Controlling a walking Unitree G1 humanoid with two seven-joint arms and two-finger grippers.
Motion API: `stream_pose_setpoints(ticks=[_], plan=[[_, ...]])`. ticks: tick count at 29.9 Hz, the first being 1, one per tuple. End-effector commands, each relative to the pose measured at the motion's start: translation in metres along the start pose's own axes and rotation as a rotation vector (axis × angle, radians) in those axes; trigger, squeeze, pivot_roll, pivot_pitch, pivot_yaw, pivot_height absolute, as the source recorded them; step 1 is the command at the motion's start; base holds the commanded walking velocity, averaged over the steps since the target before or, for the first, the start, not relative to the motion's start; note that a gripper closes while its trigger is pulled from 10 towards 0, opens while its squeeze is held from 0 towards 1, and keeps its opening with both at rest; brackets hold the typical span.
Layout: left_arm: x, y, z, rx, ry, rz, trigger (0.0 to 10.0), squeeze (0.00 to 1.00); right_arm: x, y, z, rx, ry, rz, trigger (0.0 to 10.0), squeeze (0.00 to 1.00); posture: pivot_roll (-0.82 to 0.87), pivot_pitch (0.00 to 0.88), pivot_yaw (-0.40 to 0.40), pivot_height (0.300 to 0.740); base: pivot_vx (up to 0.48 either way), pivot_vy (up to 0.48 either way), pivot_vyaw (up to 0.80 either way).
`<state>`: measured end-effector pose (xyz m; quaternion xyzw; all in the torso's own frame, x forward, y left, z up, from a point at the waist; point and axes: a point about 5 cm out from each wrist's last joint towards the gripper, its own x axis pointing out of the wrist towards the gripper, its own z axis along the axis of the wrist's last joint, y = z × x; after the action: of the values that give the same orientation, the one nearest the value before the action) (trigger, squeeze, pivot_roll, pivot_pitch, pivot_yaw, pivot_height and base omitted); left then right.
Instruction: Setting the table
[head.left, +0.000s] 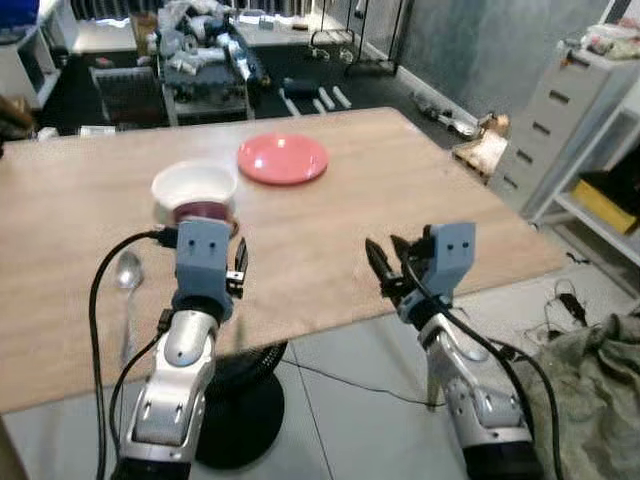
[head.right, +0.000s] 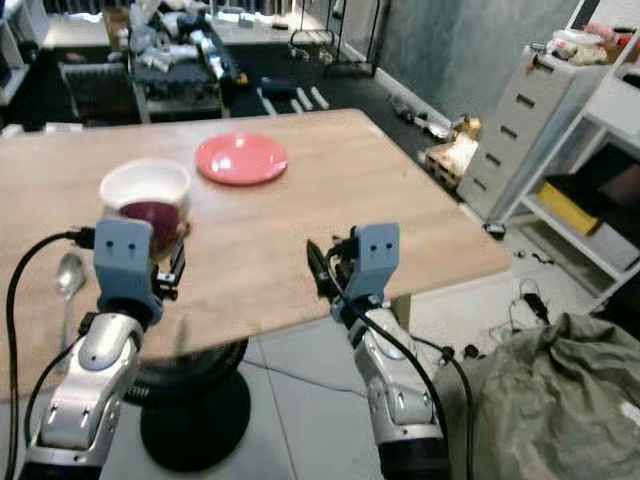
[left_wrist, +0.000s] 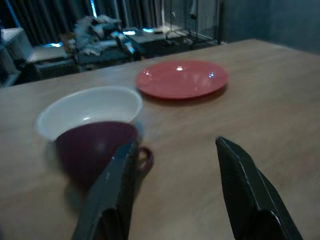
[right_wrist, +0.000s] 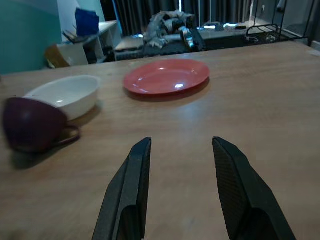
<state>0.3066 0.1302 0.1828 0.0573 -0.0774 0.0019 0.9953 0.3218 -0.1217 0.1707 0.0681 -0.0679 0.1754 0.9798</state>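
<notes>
On the bench (head.left: 420, 190): 1 pink plate (head.left: 283, 158), 1 white bowl (head.left: 193, 186), 1 maroon cup (right_wrist: 32, 124), 1 spoon (head.left: 128, 272). Left gripper (left_wrist: 177, 185) and right gripper (right_wrist: 179, 187) hover, fingers apart, holding nothing.

Bare tabletop (head.left: 420, 200) lies ahead of the right gripper (right_wrist: 177, 165); cup (left_wrist: 95, 150) fronts the left gripper (left_wrist: 172, 170).

Pink-red plate (head.left: 283, 158) far on pale wood-grain table (head.left: 420, 210), white bowl (head.left: 193, 186), dark purple cup (right_wrist: 31, 124), silver spoon (head.left: 128, 272) at left
</notes>
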Motion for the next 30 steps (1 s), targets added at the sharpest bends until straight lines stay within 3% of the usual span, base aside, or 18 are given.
stream_pose_setpoints(ticks=[1,9,16,19,25,29,30], plan=[[-0.002,0.006,-0.005,0.029,0.007,0.032,10.0,0.02,0.0,0.007,0.001,0.006,0.002,0.044,10.0,0.0,0.0,0.0,0.013,0.74,0.48,0.0,0.0],[-0.009,0.01,-0.007,0.047,0.012,0.081,10.0,0.0,-0.006,0.022,-0.006,0.011,0.068,0.201,10.0,0.0,0.01,0.0,0.012,0.74,0.0,0.0,0.0],[-0.021,0.023,-0.028,0.05,0.121,0.176,10.0,0.0,-0.019,0.027,-0.016,-0.024,0.154,0.321,10.0,0.0,0.01,0.0,0.01,0.74,0.0,0.0,0.0],[-0.029,0.034,-0.035,0.041,0.159,0.26,10.0,0.0,-0.019,0.022,-0.018,-0.049,0.161,0.293,10.0,0.0,0.02,0.0,0.002,0.74,0.0,0.0,0.0],[-0.038,0.043,-0.038,0.03,0.175,0.305,10.0,0.0,-0.015,0.013,-0.016,-0.055,0.151,0.231,10.0,0.0,0.03,0.0,-0.004,0.74,0.0,0.0,0.0],[-0.046,0.058,-0.047,-0.068,0.236,0.413,10.0,0.0,-0.009,0.0,-0.015,-0.056,0.128,0.115,10.0,0.0,0.04,0.0,-0.005,0.74,0.0,0.0,0.0],[-0.048,0.067,-0.054,-0.109,0.278,0.449,10.0,0.0,-0.007,-0.01,-0.013,-0.062,0.114,0.038,10.0,0.0,0.04,0.0,-0.006,0.74,0.0,0.0,0.0]])
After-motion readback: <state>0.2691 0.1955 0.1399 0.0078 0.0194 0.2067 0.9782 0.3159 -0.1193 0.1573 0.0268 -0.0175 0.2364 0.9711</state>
